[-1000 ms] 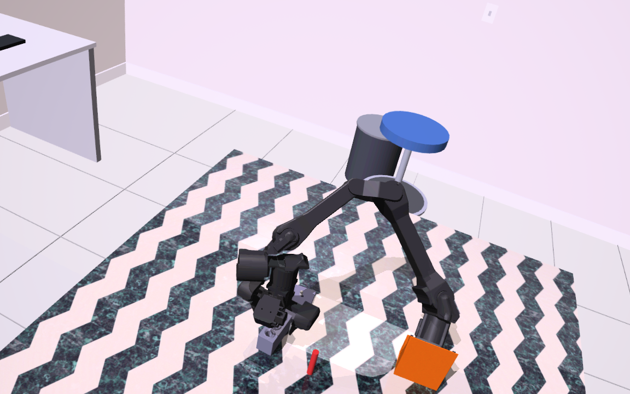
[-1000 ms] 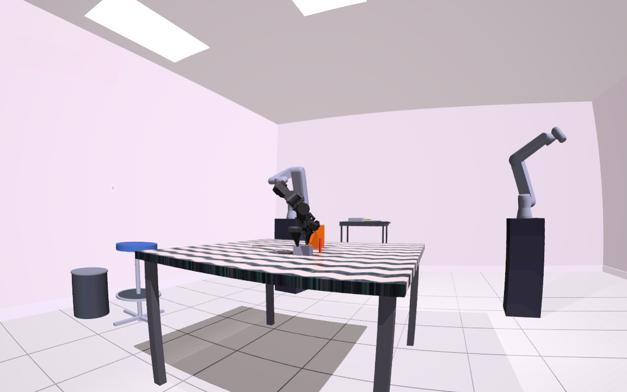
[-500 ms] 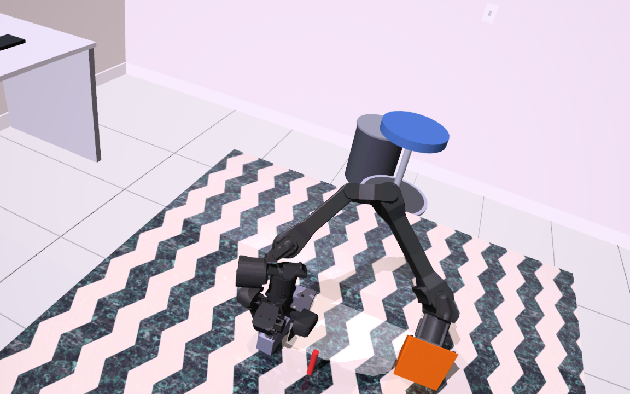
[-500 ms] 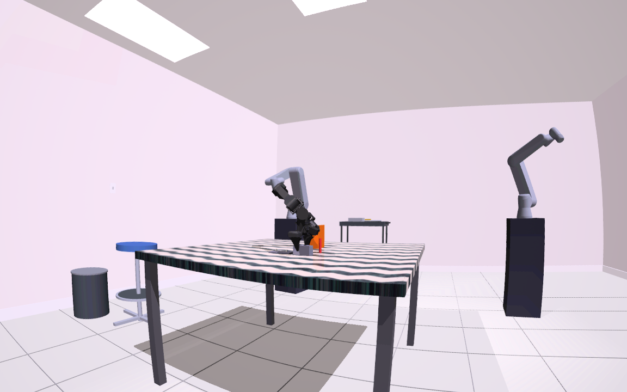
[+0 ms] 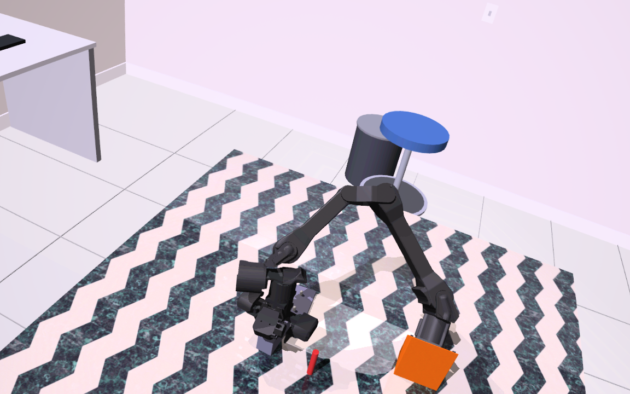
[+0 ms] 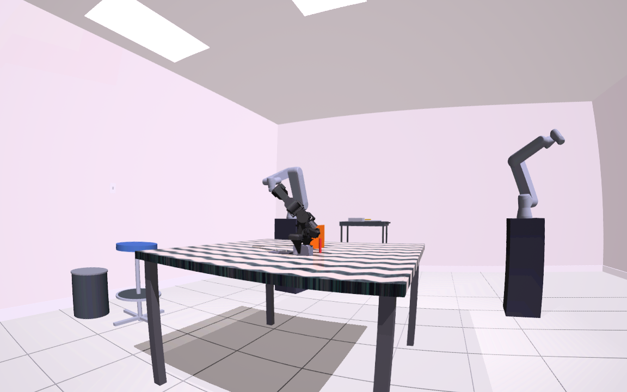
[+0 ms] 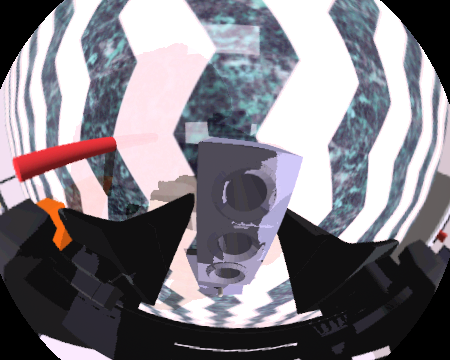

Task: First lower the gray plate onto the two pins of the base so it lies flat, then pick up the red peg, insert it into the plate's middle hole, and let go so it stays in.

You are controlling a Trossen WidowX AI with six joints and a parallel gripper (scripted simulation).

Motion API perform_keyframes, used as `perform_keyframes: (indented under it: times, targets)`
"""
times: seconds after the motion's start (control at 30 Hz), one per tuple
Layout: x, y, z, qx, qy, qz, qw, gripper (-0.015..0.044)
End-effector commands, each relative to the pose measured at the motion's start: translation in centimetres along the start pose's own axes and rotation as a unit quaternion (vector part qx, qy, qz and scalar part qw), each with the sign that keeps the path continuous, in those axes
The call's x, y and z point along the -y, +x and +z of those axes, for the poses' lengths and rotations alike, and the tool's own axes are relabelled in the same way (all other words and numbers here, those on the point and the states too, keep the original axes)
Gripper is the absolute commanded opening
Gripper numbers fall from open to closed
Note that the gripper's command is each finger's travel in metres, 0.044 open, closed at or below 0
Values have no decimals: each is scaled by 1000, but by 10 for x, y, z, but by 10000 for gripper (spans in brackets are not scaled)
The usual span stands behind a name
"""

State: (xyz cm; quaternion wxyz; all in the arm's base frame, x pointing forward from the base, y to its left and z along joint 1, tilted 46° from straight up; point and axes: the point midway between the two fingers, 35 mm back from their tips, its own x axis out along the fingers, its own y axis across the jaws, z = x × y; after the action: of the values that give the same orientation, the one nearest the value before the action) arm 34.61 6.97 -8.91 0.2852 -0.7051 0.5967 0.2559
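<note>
The gray plate (image 5: 266, 346) (image 6: 307, 249) (image 7: 210, 200), a thick block with three round holes, sits low at the table. The gray base (image 5: 305, 292) lies behind it, its two pins bare. My gripper (image 7: 235, 204) is partly open over the plate, with one black finger on each side. A thin gap shows by the left finger in the wrist view; the right fingertip is hidden by the plate, so contact there cannot be told. The red peg (image 5: 312, 362) (image 6: 320, 245) (image 7: 65, 157) stands upright a little way from the plate.
An orange block (image 5: 425, 362) (image 6: 319, 236) (image 7: 58, 225) is at the arm's foot. The patterned table (image 5: 185, 294) (image 6: 355, 263) carries the scene. A blue stool (image 5: 415, 129) (image 6: 136, 246) and a dark bin (image 5: 372, 151) (image 6: 90, 294) stand beyond it on the floor.
</note>
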Motion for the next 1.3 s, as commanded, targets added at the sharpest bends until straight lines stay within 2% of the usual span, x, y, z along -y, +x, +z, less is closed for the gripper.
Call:
perform_keyframes:
  times: [0.0, 0.03, 0.33, 0.47, 1.27]
  targets:
    - [-2, 2, 0, -3, -5, 1, 1000, 178]
    - [-2, 2, 0, -3, -5, 1, 1000, 151]
    - [-2, 2, 0, -3, -5, 1, 1000, 91]
    - [-1, -2, 1, -2, -5, 1, 1000, 0]
    - [2, -75, 8, 3, -6, 1, 1000, 0]
